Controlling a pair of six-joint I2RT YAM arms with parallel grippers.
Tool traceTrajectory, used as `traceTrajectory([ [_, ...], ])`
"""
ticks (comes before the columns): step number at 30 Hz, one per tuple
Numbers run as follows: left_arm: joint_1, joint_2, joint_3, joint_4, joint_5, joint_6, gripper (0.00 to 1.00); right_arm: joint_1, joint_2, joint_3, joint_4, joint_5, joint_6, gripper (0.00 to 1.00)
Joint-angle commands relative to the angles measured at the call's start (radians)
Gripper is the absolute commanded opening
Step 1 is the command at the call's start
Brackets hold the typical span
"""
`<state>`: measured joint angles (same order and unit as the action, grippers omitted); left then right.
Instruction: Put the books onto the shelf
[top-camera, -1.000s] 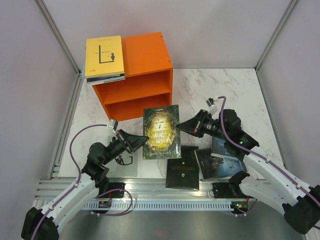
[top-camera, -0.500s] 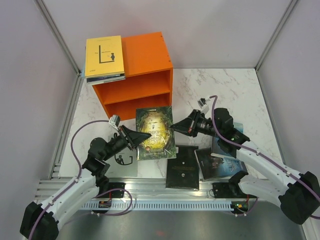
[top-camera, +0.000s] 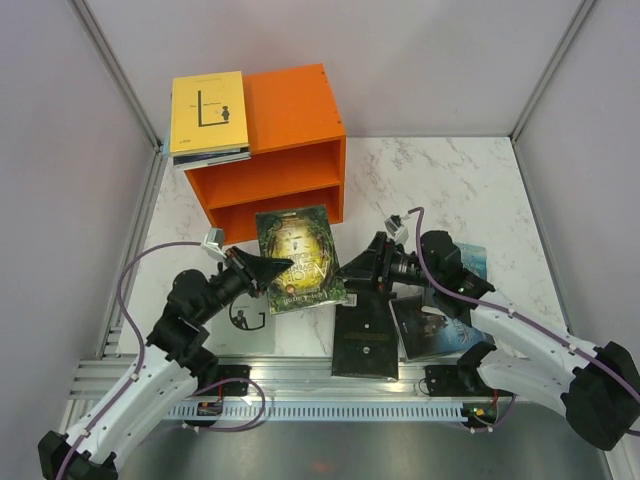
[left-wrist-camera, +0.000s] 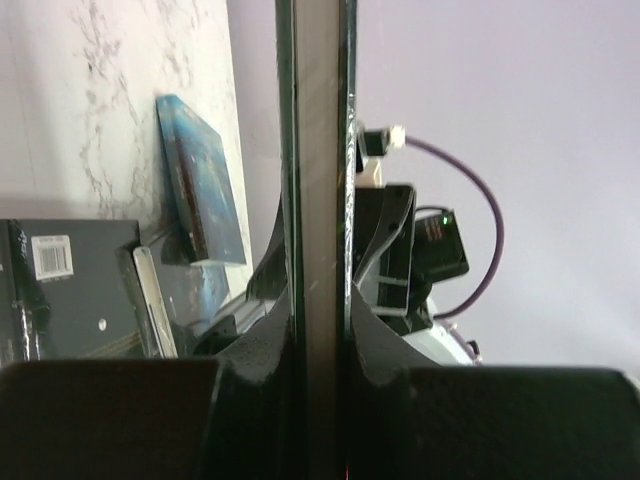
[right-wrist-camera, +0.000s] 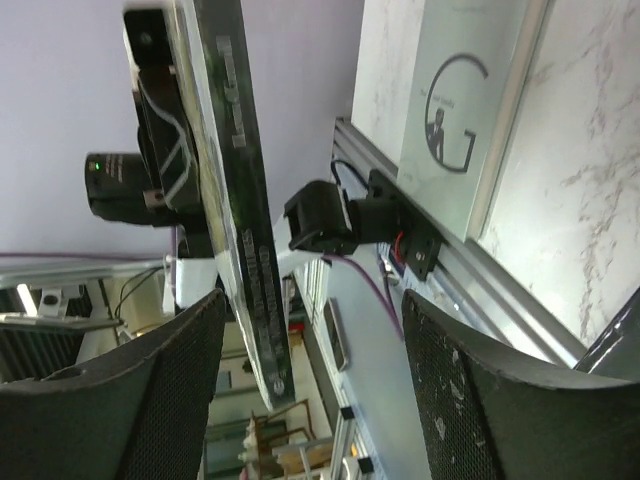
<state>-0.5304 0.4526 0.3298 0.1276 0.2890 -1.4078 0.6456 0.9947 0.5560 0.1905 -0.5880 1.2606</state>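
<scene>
The dark green-gold book (top-camera: 297, 255) hangs tilted above the table, in front of the orange shelf (top-camera: 285, 140). My left gripper (top-camera: 268, 270) is shut on its left edge; in the left wrist view that edge (left-wrist-camera: 318, 150) runs straight up between the closed jaws of the left gripper (left-wrist-camera: 318, 340). My right gripper (top-camera: 350, 272) stands open at the book's right edge, and the book's spine (right-wrist-camera: 235, 200) lies close to the left finger (right-wrist-camera: 120, 400) without being clamped. A yellow book (top-camera: 208, 112) tops a small stack on the shelf.
A black book (top-camera: 365, 335) and a blue book (top-camera: 435, 325) lie near the front edge, a teal-blue one (top-camera: 468, 258) behind the right arm. The grey-white "G" book (top-camera: 245, 320) lies under my left arm. Walls enclose the table.
The green-gold book has moved left and toward the shelf, carried by both arms. The right gripper has opened and let go of it; the left has taken hold.
</scene>
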Motion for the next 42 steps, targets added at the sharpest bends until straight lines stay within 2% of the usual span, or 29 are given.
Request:
traceTrajectory([
  [1,-0.002,-0.020,0.080,0.020,-0.109,0.041,0.02,0.051,-0.040,-0.031,0.112,-0.003,0.059,0.74],
  [6,-0.002,0.012,0.095,0.018,-0.099,0.043,0.02,0.126,-0.030,-0.031,0.211,0.039,0.117,0.71],
  [9,-0.002,0.015,0.095,0.014,-0.102,0.044,0.02,0.146,-0.002,-0.002,0.240,0.048,0.135,0.59],
  [10,-0.002,0.018,0.097,0.014,-0.103,0.044,0.02,0.149,0.010,0.022,0.242,0.051,0.134,0.49],
  [12,-0.002,0.017,0.097,0.004,-0.103,0.044,0.02,0.152,0.024,0.056,0.242,0.057,0.126,0.38],
  [13,-0.002,0.014,0.097,-0.002,-0.105,0.043,0.02,0.152,0.039,0.065,0.244,0.059,0.128,0.28],
  [18,-0.002,0.008,0.121,-0.104,-0.108,0.043,0.02,0.154,0.065,0.096,0.259,0.059,0.128,0.15],
  [20,-0.002,0.020,0.130,-0.121,-0.087,0.046,0.03,0.152,0.071,0.099,0.277,0.062,0.131,0.07],
  [21,-0.002,0.026,0.135,-0.181,-0.080,0.044,0.05,0.152,0.073,0.104,0.285,0.063,0.129,0.03],
  [23,-0.002,0.044,0.173,-0.252,-0.057,0.079,0.21,0.152,0.071,0.111,0.271,0.080,0.120,0.00],
  [24,-0.002,0.047,0.193,-0.279,-0.051,0.104,0.30,0.154,0.070,0.125,0.258,0.092,0.100,0.00],
  [25,-0.002,0.052,0.249,-0.389,-0.056,0.151,0.47,0.152,0.064,0.134,0.230,0.117,0.091,0.00],
  [26,-0.002,0.052,0.282,-0.446,-0.066,0.179,0.55,0.154,0.062,0.143,0.219,0.125,0.083,0.00],
  [28,-0.002,0.049,0.386,-0.642,-0.121,0.249,0.66,0.152,0.073,0.179,0.208,0.129,0.068,0.00],
  [30,-0.002,0.040,0.449,-0.759,-0.165,0.306,0.72,0.152,0.088,0.223,0.195,0.126,0.059,0.00],
  [31,-0.002,0.034,0.503,-0.843,-0.200,0.320,0.78,0.152,0.107,0.240,0.190,0.123,0.051,0.00],
  [33,-0.002,0.011,0.549,-0.908,-0.246,0.351,0.82,0.154,0.136,0.284,0.188,0.122,0.048,0.00],
  [42,-0.002,-0.063,0.739,-0.908,-0.246,0.351,0.82,0.154,0.260,0.389,0.211,0.154,0.051,0.00],
])
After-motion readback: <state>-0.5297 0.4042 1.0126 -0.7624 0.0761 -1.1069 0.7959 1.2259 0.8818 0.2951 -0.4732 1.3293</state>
